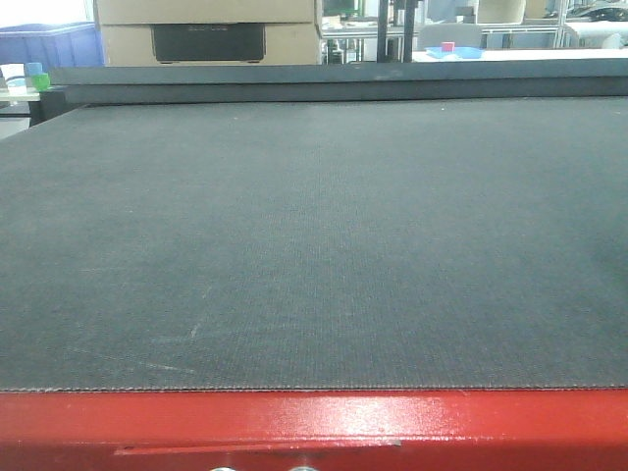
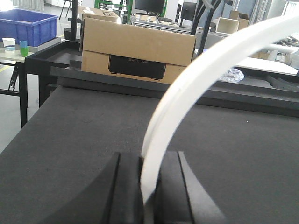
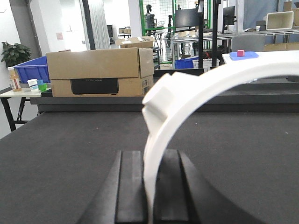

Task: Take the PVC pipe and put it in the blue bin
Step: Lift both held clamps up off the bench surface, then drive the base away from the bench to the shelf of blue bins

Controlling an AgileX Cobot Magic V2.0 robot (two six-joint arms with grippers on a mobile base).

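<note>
left tool (image 2: 149,186) on pvc pipe (image 2: 187,93)

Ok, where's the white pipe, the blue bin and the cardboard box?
white pipe (image 2: 184,93), left wrist view, middle of its curve.
blue bin (image 2: 28,29), left wrist view, front wall.
cardboard box (image 2: 140,44), left wrist view, front face.

The bench (image 1: 314,245) has a dark grey textured surface and a red front edge (image 1: 314,427). A cardboard box (image 2: 138,51) stands at its far side. At upper left are a side table (image 2: 44,45) carrying cups (image 2: 23,48), a potted plant (image 3: 14,52) and pale floor (image 2: 7,116). Green-framed racking (image 3: 140,18) and what appear to be monitors (image 2: 149,5) stand behind. Lighting is bright and even.
</note>
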